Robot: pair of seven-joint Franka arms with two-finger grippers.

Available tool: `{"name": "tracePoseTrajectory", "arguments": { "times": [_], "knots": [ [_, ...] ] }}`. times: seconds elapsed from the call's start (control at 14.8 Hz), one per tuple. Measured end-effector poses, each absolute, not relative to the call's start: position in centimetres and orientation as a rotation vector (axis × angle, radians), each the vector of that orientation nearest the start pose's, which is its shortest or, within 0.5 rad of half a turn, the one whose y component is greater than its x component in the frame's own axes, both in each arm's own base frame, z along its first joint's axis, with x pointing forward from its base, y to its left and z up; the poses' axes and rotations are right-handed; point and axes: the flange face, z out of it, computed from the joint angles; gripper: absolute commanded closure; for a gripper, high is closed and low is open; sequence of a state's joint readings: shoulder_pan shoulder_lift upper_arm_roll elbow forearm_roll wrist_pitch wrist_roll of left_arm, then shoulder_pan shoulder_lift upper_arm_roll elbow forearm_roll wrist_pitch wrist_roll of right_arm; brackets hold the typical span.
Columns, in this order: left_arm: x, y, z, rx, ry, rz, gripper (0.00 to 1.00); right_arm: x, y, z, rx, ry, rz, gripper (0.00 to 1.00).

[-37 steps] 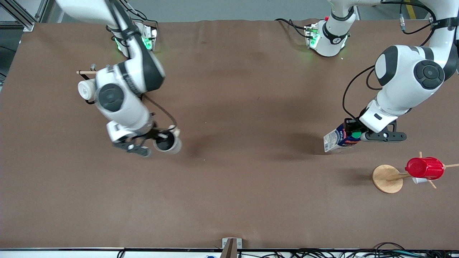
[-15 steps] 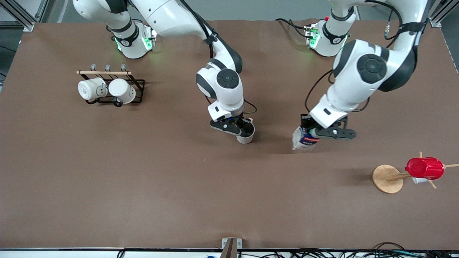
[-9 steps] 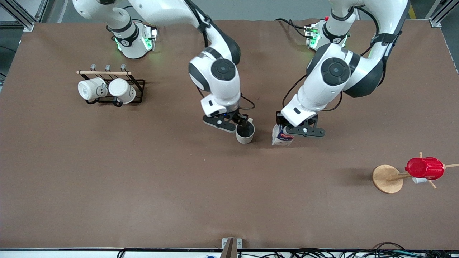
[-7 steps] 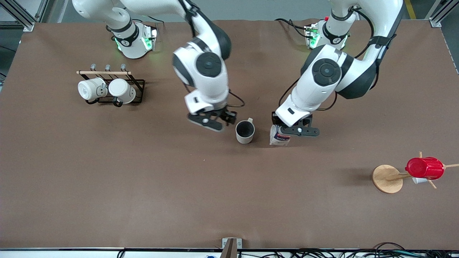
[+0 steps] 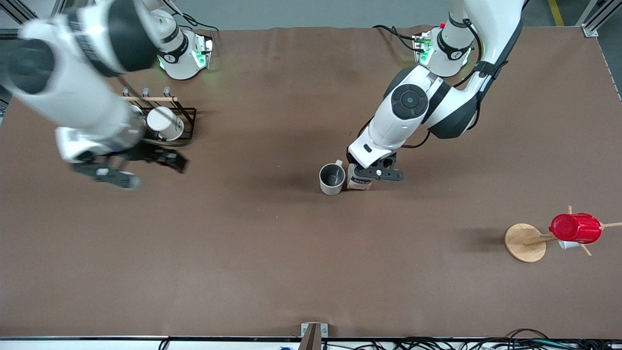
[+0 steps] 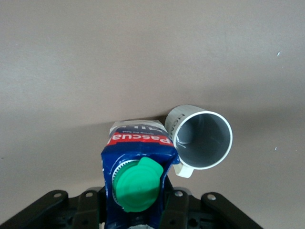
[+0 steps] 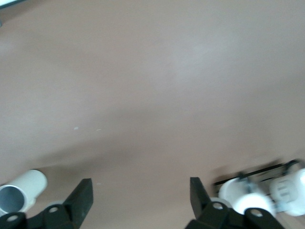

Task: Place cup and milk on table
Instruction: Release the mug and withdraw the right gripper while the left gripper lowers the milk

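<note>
cup [image 5: 332,179] now standing free mid-table, right gripper [image 5: 130,169] let go, fingers wide, swung over near the mug rack [image 5: 167,121], left gripper [image 5: 371,171] still clamping the milk [image 5: 358,183], now right beside the cup

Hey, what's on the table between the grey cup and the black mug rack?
Nothing: the front view shows bare brown table between the cup and the mug rack.

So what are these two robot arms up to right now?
The left arm's tool is shut on the milk, which it holds right beside the cup near the middle of the table. The cup stands upright on the table with nothing holding it. The right arm's tool is open and holds nothing, up over the table close to a rack with a white mug at its own end.
</note>
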State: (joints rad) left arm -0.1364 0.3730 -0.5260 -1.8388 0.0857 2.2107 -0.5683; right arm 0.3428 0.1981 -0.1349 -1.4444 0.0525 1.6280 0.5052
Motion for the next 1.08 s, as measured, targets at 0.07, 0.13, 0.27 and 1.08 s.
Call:
{"name": "tracePoseTrajectory", "arguments": {
  "times": [0.07,0.13,0.27,1.08],
  "knots": [
    [51.8,-37.1,35.3,-3.262,0.177,0.039,0.68,60.2,10.5,58.3,-3.087,0.431,0.031,0.00],
    [52.0,-37.1,35.1,-3.266,0.174,0.038,0.68,60.1,7.5,59.0,-3.089,0.396,0.028,0.00],
    [52.1,-37.1,34.9,-3.271,0.171,0.036,0.67,59.8,2.0,60.0,-3.091,0.330,0.022,0.00],
    [52.6,-37.0,33.4,-3.224,0.160,-0.026,0.63,58.2,-2.7,60.0,-3.093,0.195,0.044,0.00]
  ]
}}
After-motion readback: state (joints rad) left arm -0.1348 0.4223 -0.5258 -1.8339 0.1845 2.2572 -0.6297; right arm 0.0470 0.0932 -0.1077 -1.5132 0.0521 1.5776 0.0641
